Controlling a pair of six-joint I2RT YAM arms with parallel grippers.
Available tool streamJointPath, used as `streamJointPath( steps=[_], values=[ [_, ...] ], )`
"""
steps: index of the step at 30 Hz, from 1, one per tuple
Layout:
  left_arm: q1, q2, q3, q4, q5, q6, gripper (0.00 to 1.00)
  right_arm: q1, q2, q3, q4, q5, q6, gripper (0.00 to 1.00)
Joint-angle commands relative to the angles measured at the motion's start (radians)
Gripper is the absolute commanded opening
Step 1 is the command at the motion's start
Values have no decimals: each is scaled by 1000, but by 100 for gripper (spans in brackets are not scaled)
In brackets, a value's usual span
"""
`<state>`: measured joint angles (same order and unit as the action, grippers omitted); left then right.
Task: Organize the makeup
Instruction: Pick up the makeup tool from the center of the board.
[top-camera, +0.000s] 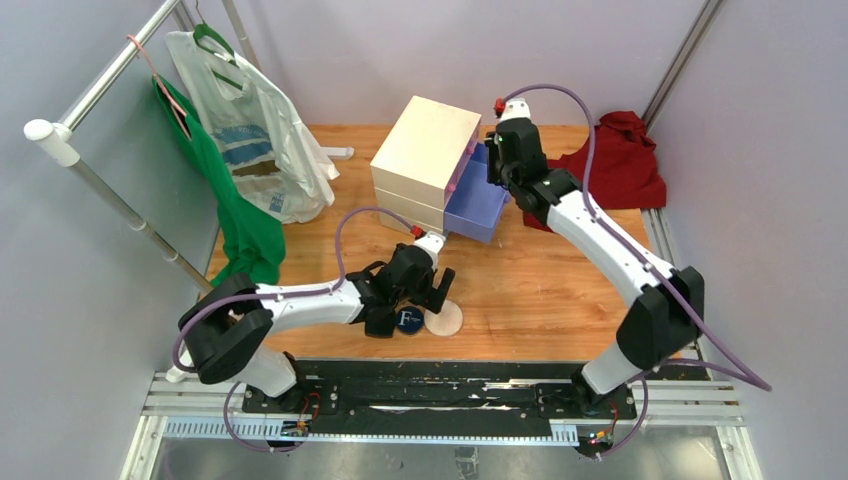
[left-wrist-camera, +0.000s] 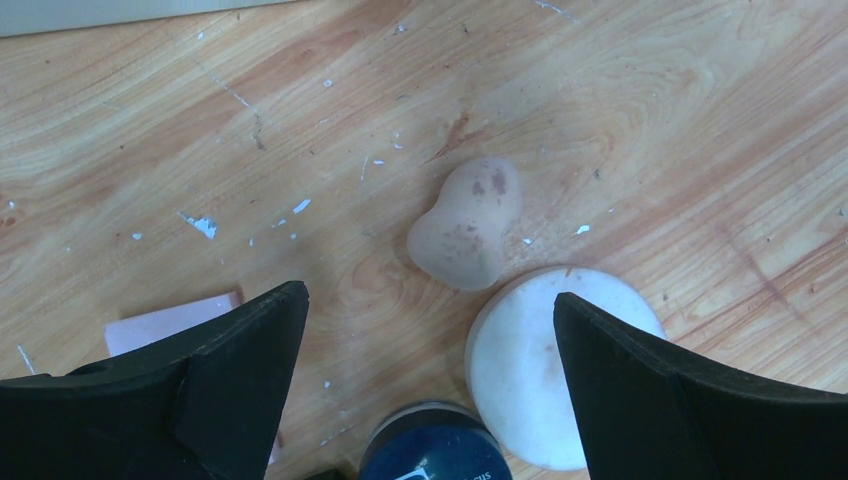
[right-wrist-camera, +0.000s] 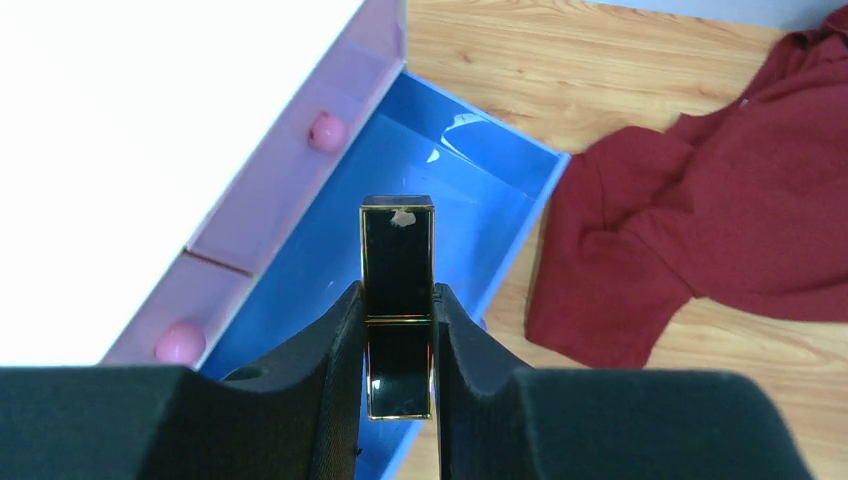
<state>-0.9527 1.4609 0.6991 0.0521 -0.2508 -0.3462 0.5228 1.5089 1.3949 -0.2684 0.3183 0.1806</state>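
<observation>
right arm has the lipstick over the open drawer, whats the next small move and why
Probably lower the right gripper a little toward the open blue drawer, then release. The black-gold lipstick is clamped between its fingers and, in the wrist view, sits over the drawer's bare blue floor, so a short descent should keep it from dropping hard or bouncing out.

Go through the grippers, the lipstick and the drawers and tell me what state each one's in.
left gripper, open above the table.
right gripper, shut on the lipstick.
lipstick, clamped over the blue drawer.
blue drawer, pulled open.
pink drawers, shut.
</observation>
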Motion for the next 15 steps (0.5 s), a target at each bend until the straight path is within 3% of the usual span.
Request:
streamJointPath(
  steps=[1,10,15],
  values=[
    [-12,29,49,35,5,24,98,-19,104,110,24,-12,-44,1],
    [-15,101,83,55,5,41,99,-51,245,209,26,-50,-44,1],
    [-15,140,92,62,1,38,92,-65,303,245,23,-73,-41,1]
  ],
)
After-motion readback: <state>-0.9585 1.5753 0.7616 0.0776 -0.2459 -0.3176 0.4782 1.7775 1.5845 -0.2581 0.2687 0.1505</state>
